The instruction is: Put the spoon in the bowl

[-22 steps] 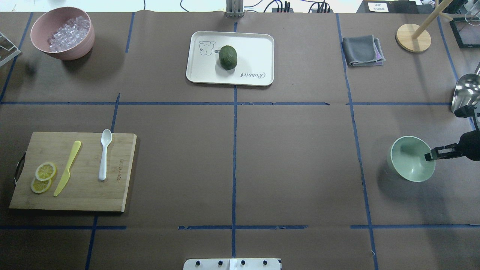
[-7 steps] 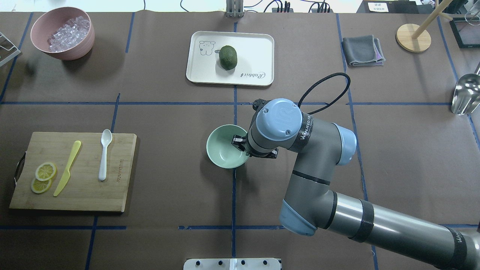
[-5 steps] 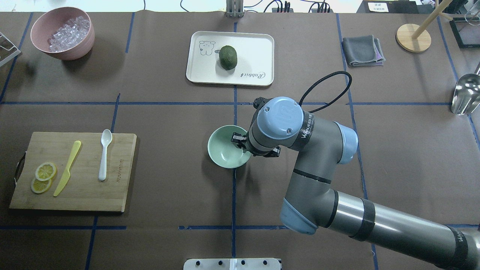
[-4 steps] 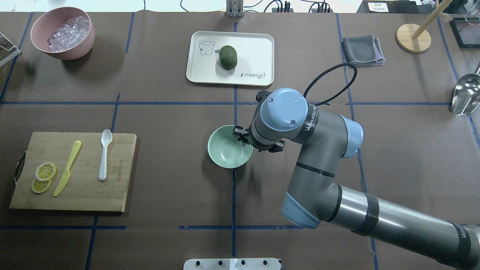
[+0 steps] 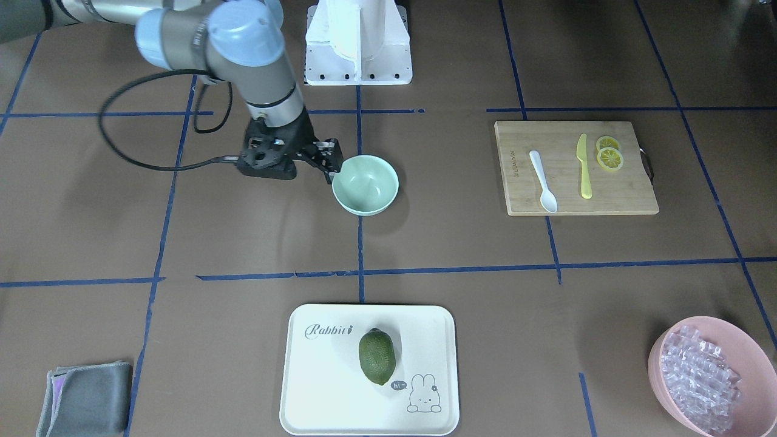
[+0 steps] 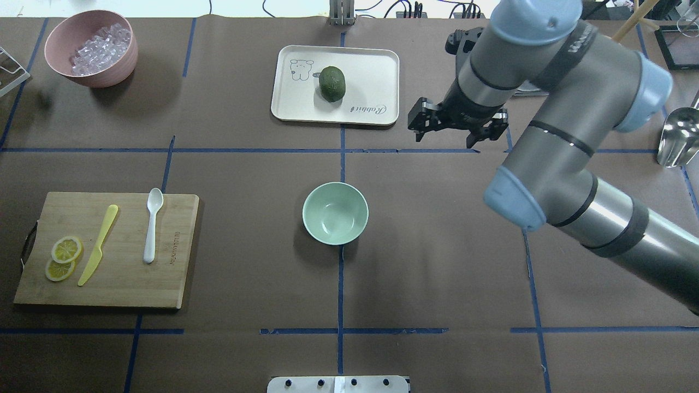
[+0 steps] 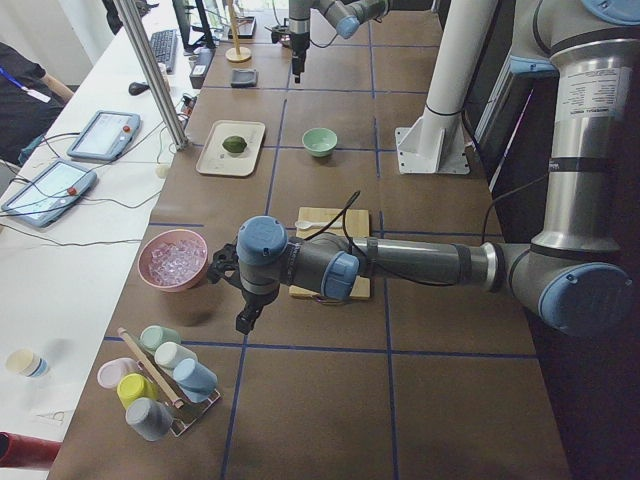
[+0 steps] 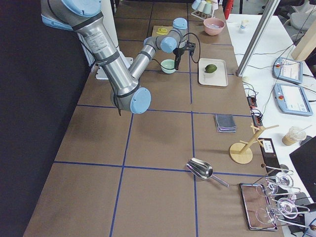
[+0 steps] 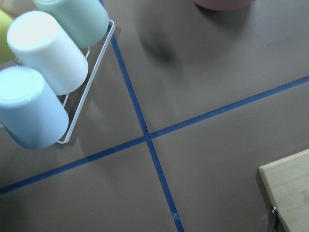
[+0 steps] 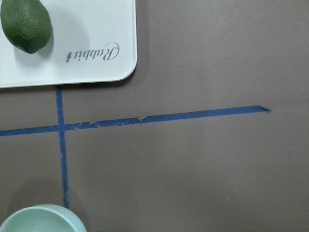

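The white spoon lies on the wooden cutting board at the left, scoop pointing away from me; it also shows in the front view. The mint-green bowl stands empty and upright at the table's middle. My right gripper is open and empty, raised above the table to the back right of the bowl; the front view shows it beside the bowl's rim. The right wrist view shows the bowl's rim and part of the white tray with the green fruit. My left gripper hangs near the pink bowl; it is empty, but I cannot tell whether it is open.
A yellow-green knife and lemon slices share the board. A pink bowl of clear cubes stands back left. A white tray holds a green fruit. A metal scoop lies far right. Cups sit in a rack.
My right gripper carried the bowl from the right side to the middle, let go of it, and has risen up and away to the back right.
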Robot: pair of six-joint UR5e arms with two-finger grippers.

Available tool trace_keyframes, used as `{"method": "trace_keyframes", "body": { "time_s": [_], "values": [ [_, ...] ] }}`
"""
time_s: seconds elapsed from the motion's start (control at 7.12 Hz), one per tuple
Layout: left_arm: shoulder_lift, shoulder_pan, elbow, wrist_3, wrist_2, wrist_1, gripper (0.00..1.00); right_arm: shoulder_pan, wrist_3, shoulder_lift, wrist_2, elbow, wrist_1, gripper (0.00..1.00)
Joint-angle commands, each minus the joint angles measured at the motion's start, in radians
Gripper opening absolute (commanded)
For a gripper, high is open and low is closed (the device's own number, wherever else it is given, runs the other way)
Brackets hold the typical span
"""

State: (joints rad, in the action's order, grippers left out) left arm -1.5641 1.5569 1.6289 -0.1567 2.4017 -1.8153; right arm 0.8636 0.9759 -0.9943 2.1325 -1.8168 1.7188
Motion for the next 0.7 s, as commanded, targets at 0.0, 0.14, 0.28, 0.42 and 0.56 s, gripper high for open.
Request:
{"method": "trace_keyframes", "body": {
  "time_s": [0.0,0.14,0.28,0.42,0.56],
  "values": [
    [-0.002,-0.024,-0.003,0.147,0.055,-0.030,1.00,0.228,-0.474,-0.175,0.096,-0.002,0.015,1.00],
    [-0.004,-0.029,0.006,0.146,0.060,-0.032,1.00,0.352,-0.755,-0.295,0.133,-0.001,0.012,1.00],
    [-0.004,-0.058,0.011,0.158,0.062,-0.057,1.00,0.467,-0.984,-0.413,0.164,-0.001,0.008,1.00],
    [-0.005,-0.067,0.012,0.158,0.062,-0.062,1.00,0.567,-1.187,-0.532,0.185,0.002,0.008,1.00],
    [-0.025,-0.148,0.019,0.166,0.062,-0.056,1.00,0.663,-1.283,-0.626,0.187,-0.002,0.005,1.00]
  ]
}}
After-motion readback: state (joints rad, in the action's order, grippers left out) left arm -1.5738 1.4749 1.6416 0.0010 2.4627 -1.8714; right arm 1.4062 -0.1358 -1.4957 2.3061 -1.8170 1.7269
